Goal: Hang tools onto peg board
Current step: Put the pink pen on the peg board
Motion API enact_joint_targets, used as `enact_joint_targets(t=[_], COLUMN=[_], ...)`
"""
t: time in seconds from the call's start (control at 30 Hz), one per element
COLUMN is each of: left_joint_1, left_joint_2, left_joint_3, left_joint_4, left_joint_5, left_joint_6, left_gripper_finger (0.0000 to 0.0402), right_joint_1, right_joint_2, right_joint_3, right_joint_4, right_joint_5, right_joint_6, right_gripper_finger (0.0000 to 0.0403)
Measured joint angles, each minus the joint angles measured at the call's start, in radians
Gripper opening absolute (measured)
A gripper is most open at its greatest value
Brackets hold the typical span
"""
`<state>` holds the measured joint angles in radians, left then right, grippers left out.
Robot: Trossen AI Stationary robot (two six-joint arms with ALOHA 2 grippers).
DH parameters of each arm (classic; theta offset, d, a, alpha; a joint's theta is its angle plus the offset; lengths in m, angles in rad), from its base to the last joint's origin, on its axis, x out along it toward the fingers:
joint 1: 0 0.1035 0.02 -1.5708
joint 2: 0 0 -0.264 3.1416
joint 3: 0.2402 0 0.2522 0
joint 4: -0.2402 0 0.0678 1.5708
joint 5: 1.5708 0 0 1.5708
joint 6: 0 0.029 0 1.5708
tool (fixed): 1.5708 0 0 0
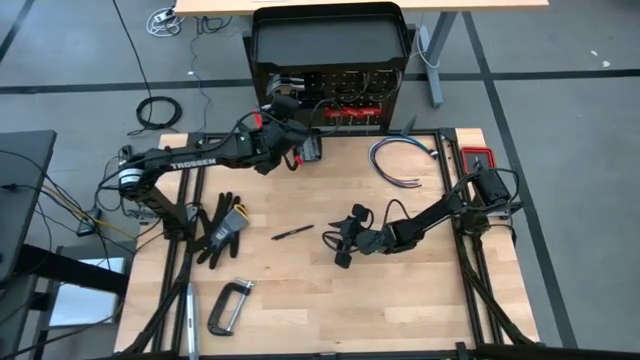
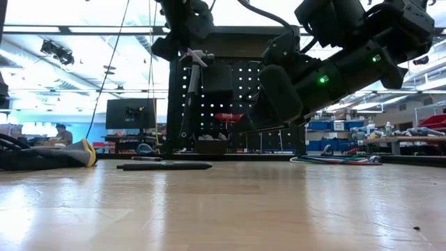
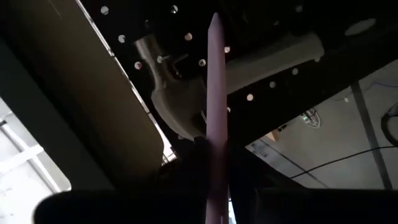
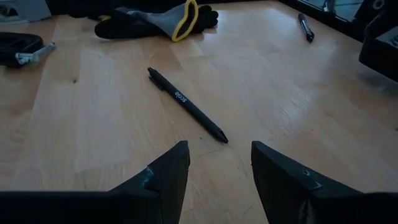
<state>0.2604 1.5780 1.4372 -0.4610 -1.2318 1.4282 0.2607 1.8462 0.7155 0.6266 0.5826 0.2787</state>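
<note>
While held at peg board | hammer: steel head, pale handle.

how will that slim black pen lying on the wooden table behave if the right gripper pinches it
The slim black pen looks rigid and light, so it should lift without bending. Its round barrel, lying flat on the wooden table, may roll away from a nudge. Being so thin and low, it could slip from the right gripper, whose jaws stand open just short of it.

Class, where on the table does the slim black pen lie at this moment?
In the high view the slim black pen lies flat near the middle of the wooden table, between the black work glove on its left and the right gripper beside it.
</note>
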Motion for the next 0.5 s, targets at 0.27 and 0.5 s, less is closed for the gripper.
enact_joint_targets(t=[0.27, 0.5], left_joint_1=[0.021, 0.021], left_joint_2=[0.000, 0.000], left_joint_3=[0.000, 0.000], left_joint_4=[0.018, 0.024], left_joint_5=[0.041, 0.109], left_joint_6=[0.020, 0.026], left_gripper_finger=[0.0062, 0.0064], right_joint_1=[0.000, 0.000], right_joint_2=[0.000, 0.000], right_joint_3=[0.000, 0.000], right_joint_4=[0.000, 0.000], right_joint_5=[0.000, 0.000], right_joint_6=[0.000, 0.000], right_gripper_finger=[0.0181, 0.0181])
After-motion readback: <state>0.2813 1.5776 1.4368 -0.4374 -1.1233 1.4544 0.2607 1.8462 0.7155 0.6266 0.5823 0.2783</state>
